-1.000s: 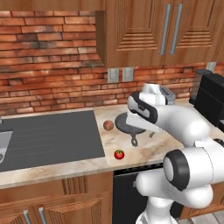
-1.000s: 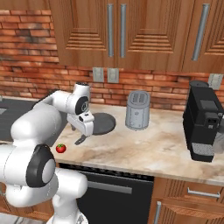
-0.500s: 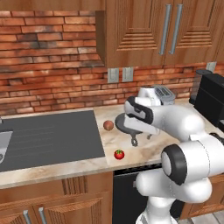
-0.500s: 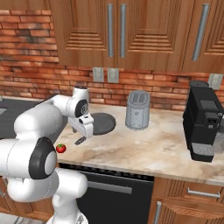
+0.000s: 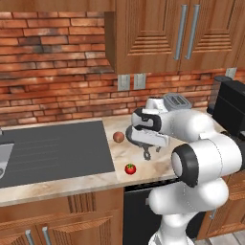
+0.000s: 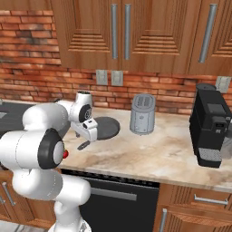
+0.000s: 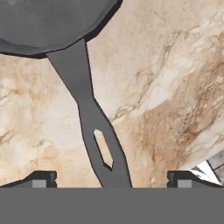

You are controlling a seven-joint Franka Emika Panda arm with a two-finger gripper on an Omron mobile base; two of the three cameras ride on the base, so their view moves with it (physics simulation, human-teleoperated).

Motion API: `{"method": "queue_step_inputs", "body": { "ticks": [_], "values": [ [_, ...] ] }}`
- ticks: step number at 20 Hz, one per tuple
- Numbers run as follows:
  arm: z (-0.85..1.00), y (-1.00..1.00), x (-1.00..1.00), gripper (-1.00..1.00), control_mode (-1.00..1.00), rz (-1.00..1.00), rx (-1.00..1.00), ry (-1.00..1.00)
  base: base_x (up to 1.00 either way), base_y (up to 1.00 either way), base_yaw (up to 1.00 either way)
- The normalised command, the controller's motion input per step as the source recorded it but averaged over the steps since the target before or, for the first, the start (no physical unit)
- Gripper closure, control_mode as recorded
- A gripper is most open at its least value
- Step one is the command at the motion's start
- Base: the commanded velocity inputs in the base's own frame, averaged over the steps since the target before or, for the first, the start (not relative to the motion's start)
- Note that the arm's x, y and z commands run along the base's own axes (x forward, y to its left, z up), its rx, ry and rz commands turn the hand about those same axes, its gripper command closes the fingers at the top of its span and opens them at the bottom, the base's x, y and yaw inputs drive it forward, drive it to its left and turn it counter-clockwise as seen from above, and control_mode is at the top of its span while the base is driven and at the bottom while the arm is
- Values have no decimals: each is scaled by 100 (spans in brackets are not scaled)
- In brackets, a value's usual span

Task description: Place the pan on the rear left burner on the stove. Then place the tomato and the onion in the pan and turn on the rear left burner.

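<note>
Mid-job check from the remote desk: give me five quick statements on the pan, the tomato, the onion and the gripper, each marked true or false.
1. The small round grey metal pan already sits on the stove. False: it rests on the beige marble counter.
2. The gripper is open, with the pan's dark handle lying between its fingertips. True.
3. The shiny red tomato lies inside the pan. False: it sits on the counter near the front edge.
4. The orange-brown onion sits on the counter beside the pan. True.
5. The silver toaster stands left of the pan in the right base view. False: it stands to the right.
</note>
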Motion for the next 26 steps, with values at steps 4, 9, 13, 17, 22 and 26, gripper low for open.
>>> {"method": "queue_step_inputs", "body": {
  "ticks": [4,9,13,17,22,26],
  "values": [
    [-20,0,27,-100,-100,9,0,0,0,0,0],
    [-19,0,17,-100,-100,7,0,0,0,0,0],
    [-20,0,12,-100,-100,6,0,0,0,0,0],
    [-23,0,9,-100,-100,3,0,2,0,0,0],
    [-24,0,12,-100,-100,1,0,3,0,0,0],
    [-21,0,16,-100,-100,0,0,2,0,0,0]
  ]
}}
